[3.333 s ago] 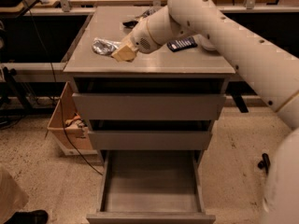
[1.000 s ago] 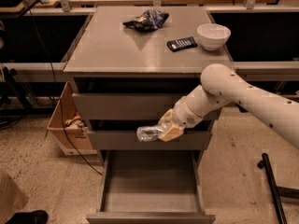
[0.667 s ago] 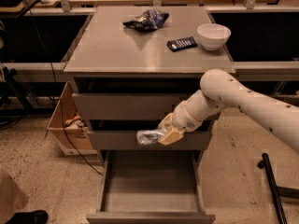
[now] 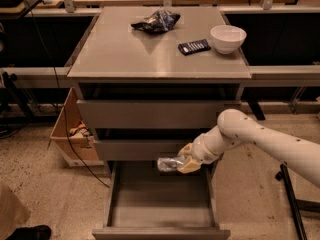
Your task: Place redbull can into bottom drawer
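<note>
Camera view notes, left to right. Left middle of frame: an open cardboard box (image 4: pixel 67 131) on the floor beside the cabinet, not my concern. Upper centre, on the table (image 4: pixel 125 59): dark snack bag (image 4: pixel 156 21), then black remote (image 4: pixel 194 46), then white bowl (image 4: pixel 228 37) toward the upper right. All are well apart from my work.

Lower centre: bottom drawer (image 4: pixel 160 204) pulled out, floor bare. The redbull can (image 4: pixel 168 163) lies on its side in the air, above the drawer's back half and just in front of the middle drawer's face. My jaws are clenched on its right end, just right of centre in the frame. My arm (image 4: pixel 265 141) runs off to the lower right.

Handling, my judgement:
- Thin-walled metal, light, stiff along its length but easy to dent if squeezed hard across the middle.
- Shiny skin, likely slippery.
- Held at one end, so the free end may droop or twist.
- A round body will roll once let go, so a low release onto the drawer floor looks wise.
- Full or empty: cannot tell.
</note>
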`<state>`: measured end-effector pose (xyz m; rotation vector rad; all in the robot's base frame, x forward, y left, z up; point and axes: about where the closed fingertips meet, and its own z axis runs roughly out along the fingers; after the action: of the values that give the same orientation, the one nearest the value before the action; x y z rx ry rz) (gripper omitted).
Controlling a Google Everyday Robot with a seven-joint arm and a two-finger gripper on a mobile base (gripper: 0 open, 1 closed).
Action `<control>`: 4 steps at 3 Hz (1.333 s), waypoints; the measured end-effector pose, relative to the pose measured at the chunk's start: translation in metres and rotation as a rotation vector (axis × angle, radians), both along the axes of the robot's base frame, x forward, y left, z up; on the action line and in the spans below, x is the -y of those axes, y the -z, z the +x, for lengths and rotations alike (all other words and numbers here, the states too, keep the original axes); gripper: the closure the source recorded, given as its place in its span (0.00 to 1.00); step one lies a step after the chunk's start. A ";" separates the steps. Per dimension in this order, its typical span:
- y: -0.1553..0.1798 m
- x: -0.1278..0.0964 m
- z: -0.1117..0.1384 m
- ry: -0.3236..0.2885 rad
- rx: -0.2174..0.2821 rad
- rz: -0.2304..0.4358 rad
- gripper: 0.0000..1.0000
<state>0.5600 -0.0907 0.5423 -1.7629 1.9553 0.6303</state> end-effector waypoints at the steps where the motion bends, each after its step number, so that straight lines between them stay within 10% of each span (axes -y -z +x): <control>1: 0.087 0.017 0.015 0.041 0.009 0.011 1.00; 3: 0.199 0.019 0.007 0.003 -0.053 0.026 1.00; 4: 0.199 0.019 0.007 0.003 -0.053 0.026 1.00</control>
<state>0.5666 -0.1092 0.3435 -1.7445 1.9753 0.7051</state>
